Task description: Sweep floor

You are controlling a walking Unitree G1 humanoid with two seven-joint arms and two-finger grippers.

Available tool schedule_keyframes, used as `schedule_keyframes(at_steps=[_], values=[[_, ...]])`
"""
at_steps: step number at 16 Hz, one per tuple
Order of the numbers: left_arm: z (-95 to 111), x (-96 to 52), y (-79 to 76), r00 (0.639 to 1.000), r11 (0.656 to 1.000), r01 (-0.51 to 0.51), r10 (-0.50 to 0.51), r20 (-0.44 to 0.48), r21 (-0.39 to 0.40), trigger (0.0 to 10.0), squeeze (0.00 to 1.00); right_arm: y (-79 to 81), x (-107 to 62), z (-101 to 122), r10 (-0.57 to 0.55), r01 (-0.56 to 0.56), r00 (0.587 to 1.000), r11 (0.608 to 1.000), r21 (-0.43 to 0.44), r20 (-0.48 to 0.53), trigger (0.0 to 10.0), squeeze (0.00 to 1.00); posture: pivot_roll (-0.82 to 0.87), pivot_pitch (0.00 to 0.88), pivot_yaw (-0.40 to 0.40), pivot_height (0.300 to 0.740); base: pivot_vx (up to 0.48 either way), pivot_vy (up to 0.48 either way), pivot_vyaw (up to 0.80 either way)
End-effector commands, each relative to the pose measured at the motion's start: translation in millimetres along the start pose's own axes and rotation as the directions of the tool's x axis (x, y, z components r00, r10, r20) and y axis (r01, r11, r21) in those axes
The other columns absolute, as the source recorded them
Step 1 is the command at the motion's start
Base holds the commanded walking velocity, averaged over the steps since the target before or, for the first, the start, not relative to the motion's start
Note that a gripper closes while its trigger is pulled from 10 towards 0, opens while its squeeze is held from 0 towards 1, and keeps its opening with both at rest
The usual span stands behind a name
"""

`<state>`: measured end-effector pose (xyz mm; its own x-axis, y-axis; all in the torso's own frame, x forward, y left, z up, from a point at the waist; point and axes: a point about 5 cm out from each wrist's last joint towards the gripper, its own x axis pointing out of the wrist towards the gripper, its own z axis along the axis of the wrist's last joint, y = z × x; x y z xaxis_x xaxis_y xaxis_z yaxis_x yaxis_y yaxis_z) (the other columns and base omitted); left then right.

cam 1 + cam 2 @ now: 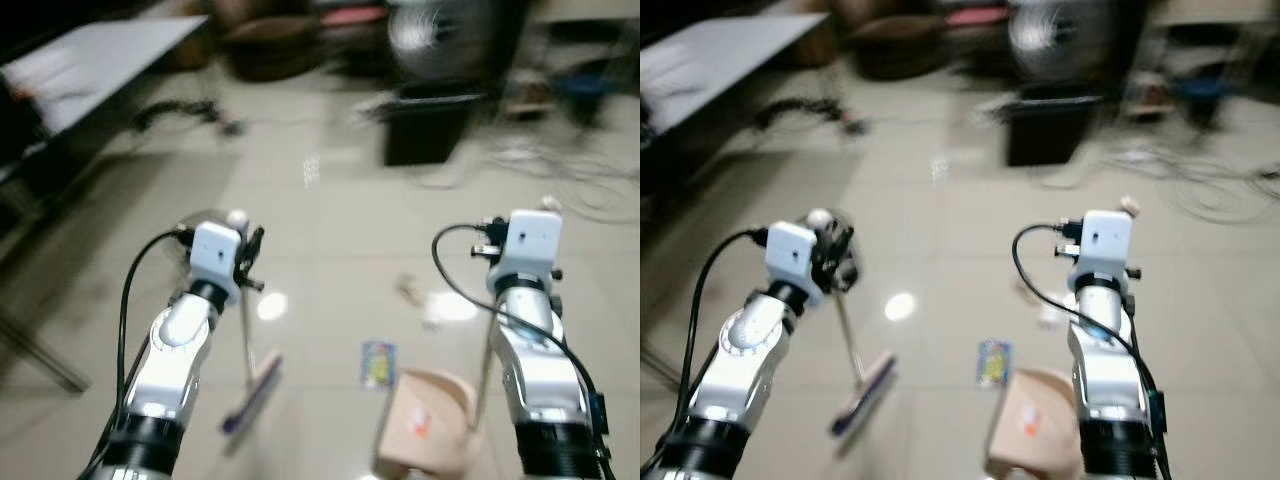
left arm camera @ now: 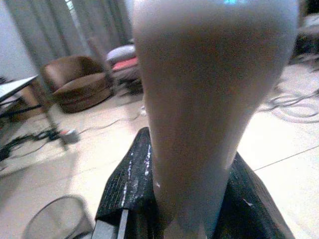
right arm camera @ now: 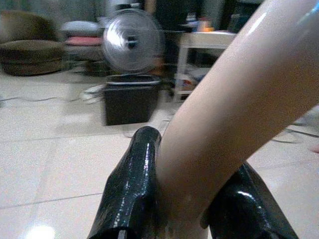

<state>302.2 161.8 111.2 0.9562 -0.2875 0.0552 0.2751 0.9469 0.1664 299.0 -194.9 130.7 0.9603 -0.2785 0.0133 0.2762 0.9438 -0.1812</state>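
Holding, left gripper [image 2: 187,219]: clamped on the broom handle [image 2: 209,99], black fingers [image 2: 124,189] pressed to both sides of the pale stick
Holding, right gripper [image 3: 182,219]: closed around the dustpan handle [image 3: 234,94], fingers [image 3: 132,184] snug against the cream tube
Broom [image 1: 250,385]: thin stick running down from the left arm, purple-edged head [image 1: 862,395] on the tiles, tilted, just left of the wrapper
Dustpan [image 1: 430,420]: beige, open side facing the broom, sitting on the floor right by the right arm
Litter: blue and yellow wrapper [image 1: 378,362] flat on the tile, right beside the dustpan's edge; small pale scrap [image 1: 408,290] further out, near a bright light reflection
Floor [image 1: 330,230]: glossy beige tiles, pretty blurry all round
Background: black bin [image 3: 130,102] with a round fan [image 3: 132,42] behind it, brown beanbag [image 2: 77,87], wire basket [image 2: 60,219] near the left gripper, loose cables [image 1: 570,180] off to the right, grey table [image 1: 100,55] to the left
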Motion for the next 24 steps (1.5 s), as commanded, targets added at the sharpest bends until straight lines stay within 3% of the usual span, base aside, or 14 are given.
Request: schedule_keyframes(at_steps=[1, 8, 24], values=[[12.0, 4.7, 3.8, 0.999, 0.999, -0.001, 0.0, 0.046, 0.033, 10.0, 0.0, 3.9, 0.6, 9.4, 0.01, -0.011, 0.999, 1.0, 0.026, 0.03, 10.0, 0.0, -0.01, 0.0, 0.12, 0.74, 0.0, 0.0, -0.8], [16.3, 7.4, 5.0, 0.998, 0.999, -0.003, 0.0, 0.068, 0.052, 10.0, 0.0, 5.2, 0.9, 3.7, 0.021, -0.021, 1.0, 1.0, -0.007, -0.01, 10.0, 0.0, -0.01, 0.0, 0.118, 0.74, 0.207, 0.0, -0.11], [19.3, 13.4, 5.8, 0.996, 0.999, -0.032, 0.028, 0.083, 0.042, 10.0, 0.0, 0.8, 2.2, 4.1, 0.014, -0.014, 1.0, 0.999, -0.051, 0.01, 10.0, 0.0, -0.02, 0.0, 0.117, 0.74, 0.328, 0.0, 0.0]])
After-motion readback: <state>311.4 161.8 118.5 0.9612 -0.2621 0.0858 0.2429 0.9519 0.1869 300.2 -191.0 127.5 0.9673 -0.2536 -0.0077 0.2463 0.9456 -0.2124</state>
